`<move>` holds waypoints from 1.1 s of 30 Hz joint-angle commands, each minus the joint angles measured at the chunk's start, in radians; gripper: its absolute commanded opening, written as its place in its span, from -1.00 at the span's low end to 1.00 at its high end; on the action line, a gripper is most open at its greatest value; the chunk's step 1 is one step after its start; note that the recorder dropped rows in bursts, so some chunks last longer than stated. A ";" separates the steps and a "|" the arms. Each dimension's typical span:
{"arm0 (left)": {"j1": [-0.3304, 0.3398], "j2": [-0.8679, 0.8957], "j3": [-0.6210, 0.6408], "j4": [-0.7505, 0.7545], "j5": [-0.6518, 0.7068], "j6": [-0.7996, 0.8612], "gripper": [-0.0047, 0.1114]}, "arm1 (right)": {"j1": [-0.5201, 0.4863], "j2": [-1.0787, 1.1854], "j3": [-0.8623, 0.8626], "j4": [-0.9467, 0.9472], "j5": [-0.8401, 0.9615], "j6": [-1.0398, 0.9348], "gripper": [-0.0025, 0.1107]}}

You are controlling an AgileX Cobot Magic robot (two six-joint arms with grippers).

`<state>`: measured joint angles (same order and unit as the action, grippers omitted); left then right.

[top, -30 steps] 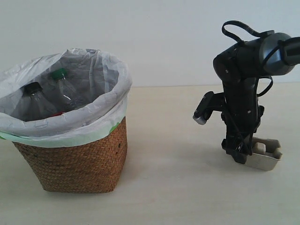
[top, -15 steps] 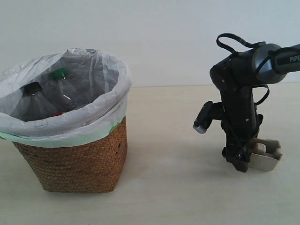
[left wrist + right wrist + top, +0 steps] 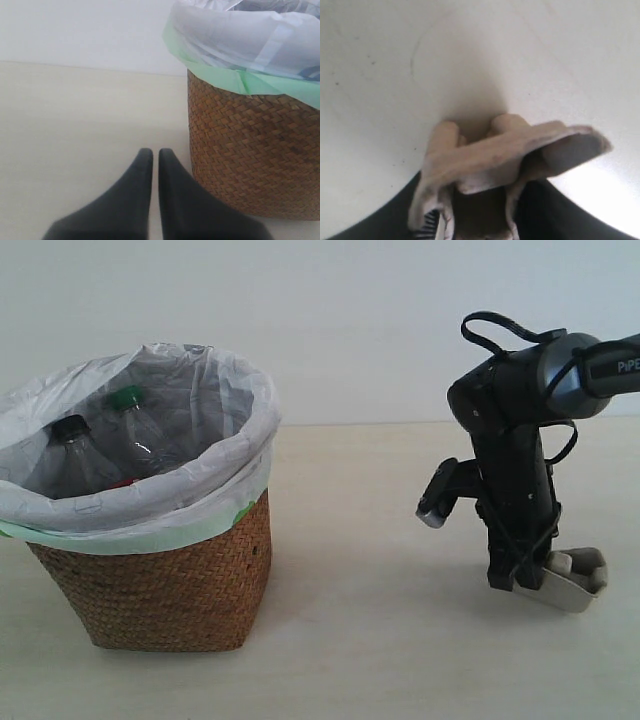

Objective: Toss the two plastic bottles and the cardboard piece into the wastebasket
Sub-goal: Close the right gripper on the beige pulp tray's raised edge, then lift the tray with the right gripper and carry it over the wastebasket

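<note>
The wastebasket (image 3: pixel 160 590), brown wicker with a white bag over its rim, stands on the left of the exterior view. Both plastic bottles stand inside it: the green-capped one (image 3: pixel 135 430) and the black-capped one (image 3: pixel 72 460). On the right, the beige cardboard piece (image 3: pixel 578 582) sits tilted on the table, one side raised. My right gripper (image 3: pixel 515 575) points down and is shut on its near wall. In the right wrist view the cardboard piece (image 3: pixel 495 155) is pinched between the dark fingers of the right gripper (image 3: pixel 480 215). My left gripper (image 3: pixel 151 155) is shut and empty, low beside the wastebasket (image 3: pixel 250 155).
The pale table (image 3: pixel 380 640) stretches between the basket and the right arm. A plain white wall stands behind. The left arm does not show in the exterior view.
The right gripper came down around the cardboard piece's wall and closed on it. The piece shifted slightly right and tipped up on one side. Basket and bottles have not moved.
</note>
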<state>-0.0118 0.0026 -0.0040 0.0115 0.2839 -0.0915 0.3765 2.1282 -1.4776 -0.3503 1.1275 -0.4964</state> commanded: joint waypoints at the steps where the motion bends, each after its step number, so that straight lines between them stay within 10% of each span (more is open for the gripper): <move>1: 0.002 -0.003 0.004 0.005 -0.007 -0.005 -0.85 | -0.008 -0.002 0.000 -0.004 0.018 0.016 -0.61; 28: 0.002 -0.003 0.004 0.005 -0.007 -0.005 -0.85 | -0.008 -0.052 -0.283 0.239 0.092 0.333 -0.61; 33: 0.002 -0.003 0.004 0.005 -0.007 -0.005 -0.85 | -0.008 -0.128 -0.292 0.386 0.063 0.287 -0.96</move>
<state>-0.0118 0.0026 -0.0040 0.0115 0.2839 -0.0915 0.3747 2.0517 -1.7603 -0.0281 1.1994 -0.1851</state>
